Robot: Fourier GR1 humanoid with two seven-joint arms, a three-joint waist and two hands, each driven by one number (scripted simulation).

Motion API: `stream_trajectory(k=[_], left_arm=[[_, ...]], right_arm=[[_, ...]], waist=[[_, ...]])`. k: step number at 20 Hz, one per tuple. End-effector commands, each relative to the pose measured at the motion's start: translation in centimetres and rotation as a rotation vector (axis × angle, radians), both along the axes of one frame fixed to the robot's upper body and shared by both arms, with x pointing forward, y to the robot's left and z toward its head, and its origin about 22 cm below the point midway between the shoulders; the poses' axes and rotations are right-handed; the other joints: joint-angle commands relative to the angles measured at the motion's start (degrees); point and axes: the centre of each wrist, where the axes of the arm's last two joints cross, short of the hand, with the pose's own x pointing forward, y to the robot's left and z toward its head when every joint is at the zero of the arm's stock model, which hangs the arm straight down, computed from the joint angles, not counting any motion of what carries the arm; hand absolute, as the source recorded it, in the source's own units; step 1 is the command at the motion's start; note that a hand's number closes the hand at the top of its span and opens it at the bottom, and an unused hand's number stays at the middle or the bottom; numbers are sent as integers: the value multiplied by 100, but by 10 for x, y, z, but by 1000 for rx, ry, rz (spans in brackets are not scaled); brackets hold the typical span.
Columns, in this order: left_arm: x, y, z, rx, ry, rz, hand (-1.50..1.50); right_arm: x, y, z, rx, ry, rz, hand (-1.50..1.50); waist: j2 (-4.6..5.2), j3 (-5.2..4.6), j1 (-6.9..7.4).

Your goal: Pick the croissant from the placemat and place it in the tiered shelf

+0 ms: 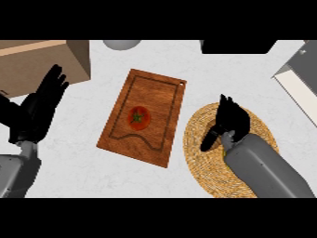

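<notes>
The round woven placemat (209,172) lies right of centre on the counter. My right hand (231,116) is low over the mat's upper part and covers what is under it; no croissant shows anywhere. The grey and white tiered shelf (306,86) stands at the right edge, beyond the placemat. My left hand (34,111) rests open at the far left with its fingers up, holding nothing.
A wooden cutting board (150,97) carrying a tomato (139,117) lies in the middle, just left of the placemat. A cardboard box (34,60) fills the back left. A grey bowl (122,44) and a black object (236,46) stand along the back edge.
</notes>
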Motion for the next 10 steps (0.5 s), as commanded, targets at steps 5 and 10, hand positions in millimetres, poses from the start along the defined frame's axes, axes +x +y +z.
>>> stream_trajectory(k=[5, 10], left_arm=[[5, 14, 17, 5, 0, -4, 0], [-9, 0, 2, 7, 12, -12, 0]], right_arm=[[6, -9, -32, -21, 82, -173, -150], [5, -7, -52, -2, 121, -167, 150]], waist=[[13, 4, 24], [10, 5, 36]])
